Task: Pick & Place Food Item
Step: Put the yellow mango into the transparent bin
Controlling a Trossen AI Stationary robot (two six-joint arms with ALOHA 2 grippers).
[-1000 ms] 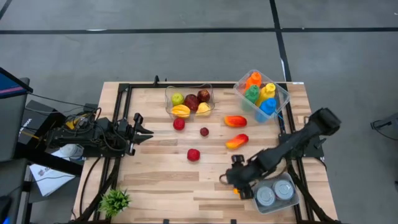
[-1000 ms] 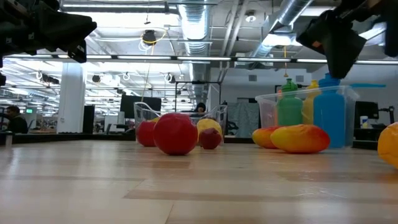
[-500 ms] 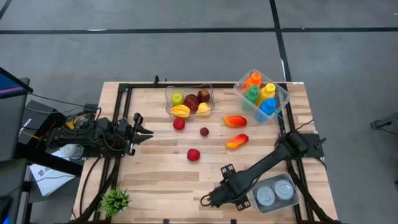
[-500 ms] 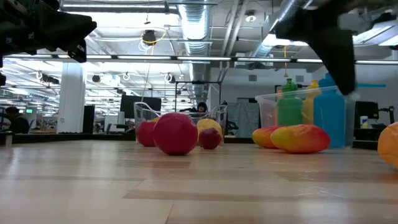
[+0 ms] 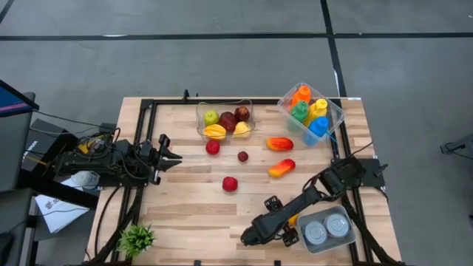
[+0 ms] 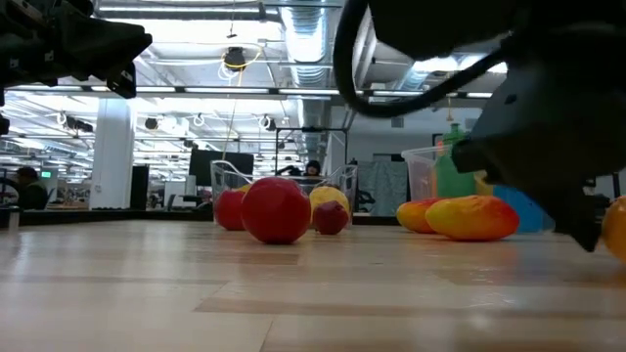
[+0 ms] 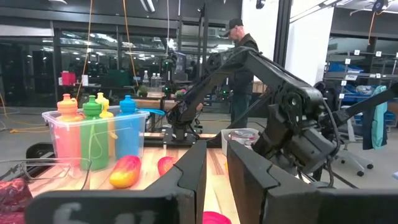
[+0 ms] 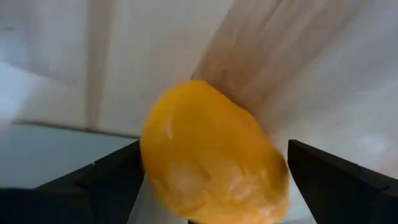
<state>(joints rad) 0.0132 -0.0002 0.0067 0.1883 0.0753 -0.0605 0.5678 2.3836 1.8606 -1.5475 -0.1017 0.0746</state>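
Fingers of your right gripper (image 8: 211,180) stand apart, flanking the orange fruit (image 8: 211,152) on the table (image 5: 185,214) at five o'clock. Your left gripper (image 5: 168,153) waits at nine o'clock, fingers slightly parted.

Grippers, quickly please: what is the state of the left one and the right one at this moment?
Left gripper: open, holding nothing, at the table's left edge.
Right gripper: open, its fingers on either side of the orange fruit, not closed on it.
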